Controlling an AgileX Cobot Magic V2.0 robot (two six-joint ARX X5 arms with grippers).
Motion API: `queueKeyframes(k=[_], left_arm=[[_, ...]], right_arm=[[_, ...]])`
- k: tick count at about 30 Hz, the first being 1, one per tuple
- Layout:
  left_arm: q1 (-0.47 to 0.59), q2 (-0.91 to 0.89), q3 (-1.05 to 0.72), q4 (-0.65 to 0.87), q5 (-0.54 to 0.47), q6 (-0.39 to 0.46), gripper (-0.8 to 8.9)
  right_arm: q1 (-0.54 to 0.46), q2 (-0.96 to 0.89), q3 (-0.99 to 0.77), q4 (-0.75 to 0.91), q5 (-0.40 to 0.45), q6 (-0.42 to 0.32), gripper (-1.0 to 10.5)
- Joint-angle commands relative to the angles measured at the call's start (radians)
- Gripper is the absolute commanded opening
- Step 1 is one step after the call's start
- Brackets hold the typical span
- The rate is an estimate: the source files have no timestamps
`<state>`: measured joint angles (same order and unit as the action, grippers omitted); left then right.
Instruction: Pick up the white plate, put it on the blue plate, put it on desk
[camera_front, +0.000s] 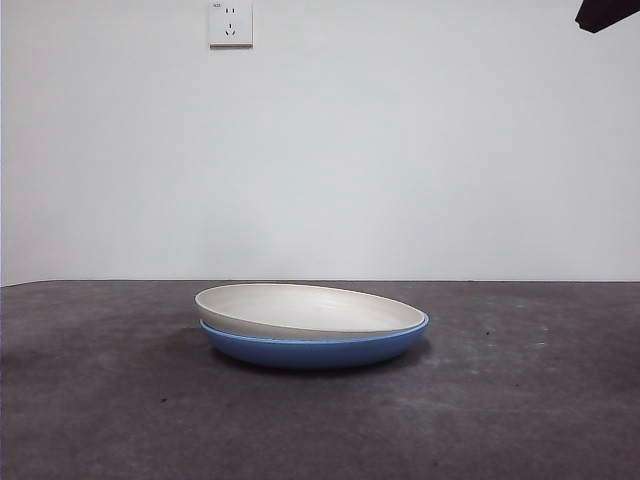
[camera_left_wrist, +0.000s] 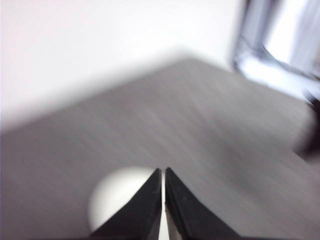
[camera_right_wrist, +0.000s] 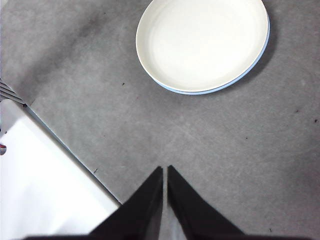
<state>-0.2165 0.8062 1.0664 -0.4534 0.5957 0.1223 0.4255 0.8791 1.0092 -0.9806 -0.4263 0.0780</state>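
Resting tilted inside blue plate (camera_front: 330, 350), white plate (camera_front: 305, 308) at mid worktop (camera_front: 100, 400), one edge riding higher. No readable writing anywhere; white wall socket (camera_front: 230, 23) high on the wall behind. Left pincer (camera_left_wrist: 163, 172) drawn together, view blurred, pale plate beneath its tips. Right pincer (camera_right_wrist: 165, 170) drawn together, empty, well apart from the stacked plates. Nothing blocking the plates.
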Motion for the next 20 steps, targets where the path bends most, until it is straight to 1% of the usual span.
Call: queueKeyframes(k=[1,3,5,7,9,11,14,20], left_arm=[[0.09,-0.086,-0.051,0.167,-0.061,0.026,0.1],[0.14,-0.151,-0.109,0.251,-0.138,0.023,0.1],[0.185,-0.228,-0.19,0.325,-0.261,0.022,0.1],[0.216,-0.299,-0.269,0.367,-0.381,0.021,0.1],[0.238,-0.371,-0.351,0.379,-0.475,0.018,0.1],[0.253,-0.431,-0.428,0.378,-0.522,0.018,0.1],[0.271,-0.507,-0.537,0.379,-0.566,0.018,0.1],[0.285,-0.627,-0.747,0.383,-0.571,0.005,0.1]], right_arm=[[0.007,0.008,0.014,0.008,-0.003,-0.011,0.1],[0.007,0.008,0.014,0.008,-0.003,-0.011,0.1],[0.007,0.008,0.014,0.008,-0.003,-0.011,0.1],[0.007,0.008,0.014,0.008,-0.003,-0.011,0.1],[0.007,0.008,0.014,0.008,-0.003,-0.011,0.1],[0.007,0.008,0.014,0.008,-0.003,-0.011,0.1],[0.007,0.008,0.014,0.008,-0.003,-0.011,0.1],[0.007,0.008,0.014,0.008,-0.003,-0.011,0.1]])
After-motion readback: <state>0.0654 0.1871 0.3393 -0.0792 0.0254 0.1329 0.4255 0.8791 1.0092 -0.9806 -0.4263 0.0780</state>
